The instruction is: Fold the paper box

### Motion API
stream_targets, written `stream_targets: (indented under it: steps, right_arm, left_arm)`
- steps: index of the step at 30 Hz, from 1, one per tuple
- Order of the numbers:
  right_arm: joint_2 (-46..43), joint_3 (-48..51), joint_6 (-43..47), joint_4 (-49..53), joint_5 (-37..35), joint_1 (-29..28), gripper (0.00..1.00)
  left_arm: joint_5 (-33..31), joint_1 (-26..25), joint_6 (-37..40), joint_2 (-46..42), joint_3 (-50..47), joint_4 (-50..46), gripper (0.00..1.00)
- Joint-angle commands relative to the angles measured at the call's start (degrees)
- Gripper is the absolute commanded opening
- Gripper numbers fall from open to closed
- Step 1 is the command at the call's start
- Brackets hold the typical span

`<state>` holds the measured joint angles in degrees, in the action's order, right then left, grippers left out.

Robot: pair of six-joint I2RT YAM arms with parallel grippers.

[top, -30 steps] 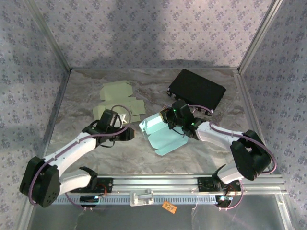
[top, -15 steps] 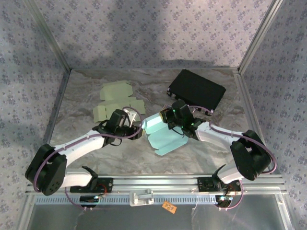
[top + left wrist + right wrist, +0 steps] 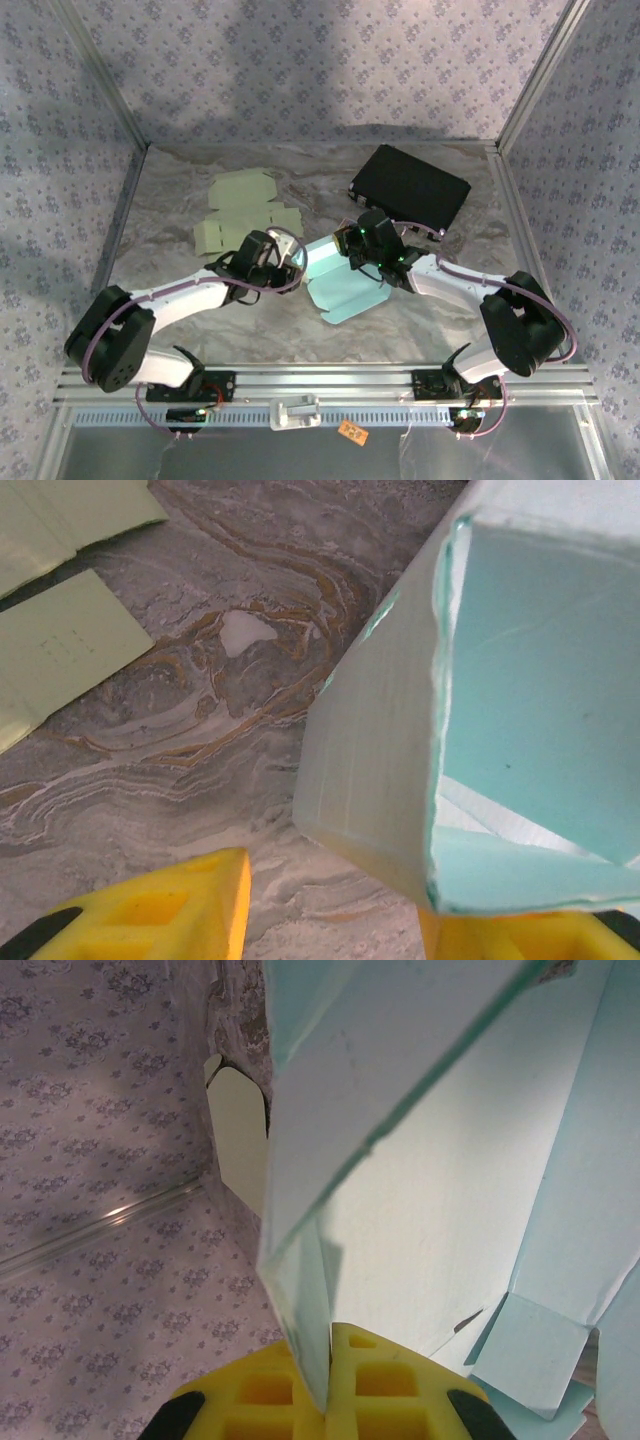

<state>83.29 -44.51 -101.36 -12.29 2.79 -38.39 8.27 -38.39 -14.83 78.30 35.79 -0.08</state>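
from the overhead camera i see the paper box (image 3: 343,288), pale blue and half formed, sitting near the middle of the table (image 3: 300,335), between my two arms. one part of it lies flat toward the near side, and another part stands raised at the far end where the right hand (image 3: 352,250) meets it. on the right wrist camera the right hand (image 3: 325,1378) is clenched on the paper box (image 3: 420,1210): a thin upright panel runs down between the two yellow fingers (image 3: 385,1385) and is pinched there, with more panels and a small tab fanning out to the right. the left hand (image 3: 290,262) sits just beside the box's left edge. on the left wrist camera the left hand (image 3: 335,912) is released, its yellow fingers (image 3: 170,915) part open. the raised corner of the paper box (image 3: 390,770) hangs over the right-side finger, and i cannot tell whether it touches it. the other finger is apart from the box, with bare marbled table (image 3: 200,720) showing between them. the inside of the box looks a deeper blue-green than its outer wall. toward the far left of the table lie pale green flat sheets (image 3: 243,208), well apart from the box, and their edges show at the upper left of the left wrist view (image 3: 70,640). a black case (image 3: 410,188) rests at the far right, behind the right arm.
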Motion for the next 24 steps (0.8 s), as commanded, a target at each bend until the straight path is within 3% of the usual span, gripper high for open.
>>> stream_targets:
  steps: [1, 12, 24]
  right_arm:
    - [1.7, -0.5, -2.2, 5.0, 1.0, 0.2, 0.00]
    - [3.9, 0.7, -0.6, -1.4, -0.9, 0.6, 0.00]
    - [6.0, 4.2, 2.9, -11.7, -2.6, -0.5, 0.00]
  left_arm:
    - [-0.5, -0.5, 2.3, 1.4, 1.7, 2.9, 0.46]
    - [2.6, -0.8, 3.2, 2.7, 2.2, 6.5, 0.44]
    - [-0.4, -0.8, 0.9, 4.5, 3.1, 7.3, 0.42]
